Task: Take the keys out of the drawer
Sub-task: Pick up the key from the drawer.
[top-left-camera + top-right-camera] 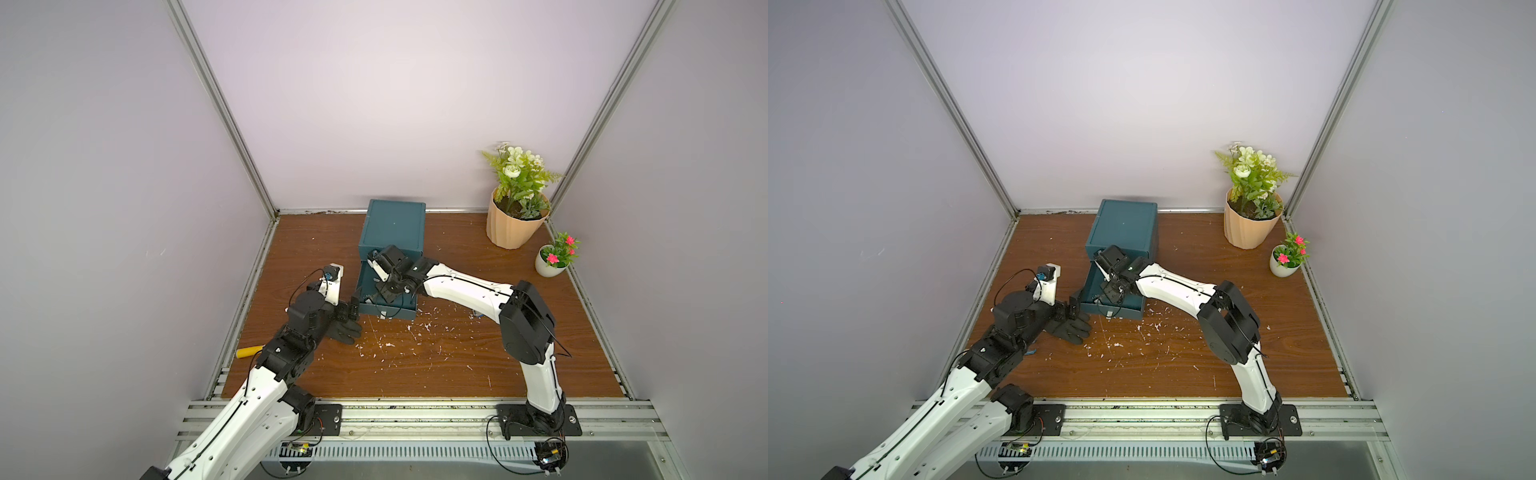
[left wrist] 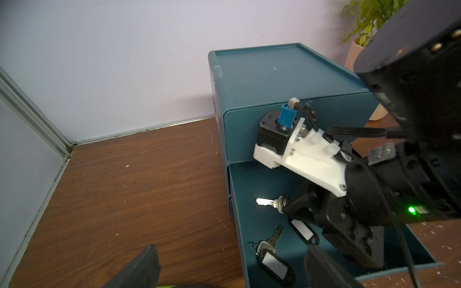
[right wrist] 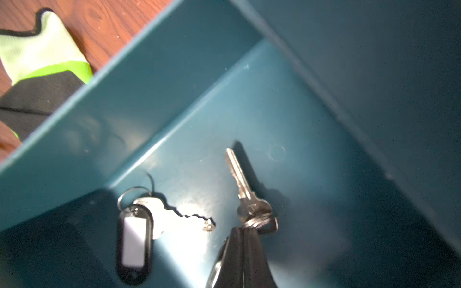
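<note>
The right gripper (image 3: 246, 233) is reaching down into the pulled-out middle drawer (image 3: 149, 104) of the teal drawer unit (image 1: 395, 226). Its jaws are clenched on the split ring of a silver key (image 3: 239, 179), whose blade is pointing away from the fingertips. Whether that blade is resting on the drawer floor or hanging just above it, I cannot tell.

Nearer the drawer's front, a second key (image 3: 159, 214) is lying flat on the floor, ringed to a black tag (image 3: 134, 239) with a white label, apart from the gripper. In the left wrist view a further tag (image 2: 303, 230), also black, is lying beneath the right gripper. Every key showing is sitting inside the drawer.

The left gripper (image 1: 1074, 306) is hovering with its jaws spread wide and holding nothing, just left of the drawer's near left corner. It is hanging above a black glove (image 1: 347, 332) with a lime cuff, which is lying on the wooden tabletop (image 1: 457, 365).
</note>
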`<state>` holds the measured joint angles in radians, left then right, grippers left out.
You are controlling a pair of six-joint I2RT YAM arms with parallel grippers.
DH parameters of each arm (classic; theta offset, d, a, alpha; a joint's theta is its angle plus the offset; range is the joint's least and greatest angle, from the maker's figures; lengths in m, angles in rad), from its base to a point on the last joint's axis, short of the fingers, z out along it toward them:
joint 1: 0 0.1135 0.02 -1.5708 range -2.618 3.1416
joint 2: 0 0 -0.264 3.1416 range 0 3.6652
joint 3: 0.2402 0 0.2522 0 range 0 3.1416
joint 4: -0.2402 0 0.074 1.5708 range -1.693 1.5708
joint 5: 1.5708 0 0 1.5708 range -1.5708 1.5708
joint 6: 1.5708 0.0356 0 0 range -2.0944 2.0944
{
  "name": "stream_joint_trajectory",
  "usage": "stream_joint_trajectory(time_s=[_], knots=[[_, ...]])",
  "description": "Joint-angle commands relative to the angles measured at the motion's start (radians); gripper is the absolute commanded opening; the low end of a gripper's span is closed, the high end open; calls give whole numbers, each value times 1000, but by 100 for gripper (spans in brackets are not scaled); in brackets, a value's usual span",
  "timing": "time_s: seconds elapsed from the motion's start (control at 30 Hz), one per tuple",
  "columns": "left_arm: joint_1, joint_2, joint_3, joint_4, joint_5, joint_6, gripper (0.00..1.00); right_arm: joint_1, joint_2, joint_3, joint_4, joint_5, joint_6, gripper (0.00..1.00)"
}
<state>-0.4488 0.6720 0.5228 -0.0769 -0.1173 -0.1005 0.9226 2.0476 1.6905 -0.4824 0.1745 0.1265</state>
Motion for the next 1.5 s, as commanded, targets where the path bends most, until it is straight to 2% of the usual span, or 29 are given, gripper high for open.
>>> stream_joint_trajectory(time_s=[0.0, 0.6, 1.03, 1.47], knots=[[10, 7, 18, 38, -15, 2, 94, -10, -30, 27, -21, 11, -13, 0], [10, -32, -7, 58, -25, -10, 93, -11, -104, 15, 7, 9, -38, 0], [10, -24, 2, 83, -41, -10, 92, -11, -208, -63, 74, 40, -46, 0], [10, -20, -1, 133, -15, -6, 91, -11, -268, -30, 57, 41, -35, 0]])
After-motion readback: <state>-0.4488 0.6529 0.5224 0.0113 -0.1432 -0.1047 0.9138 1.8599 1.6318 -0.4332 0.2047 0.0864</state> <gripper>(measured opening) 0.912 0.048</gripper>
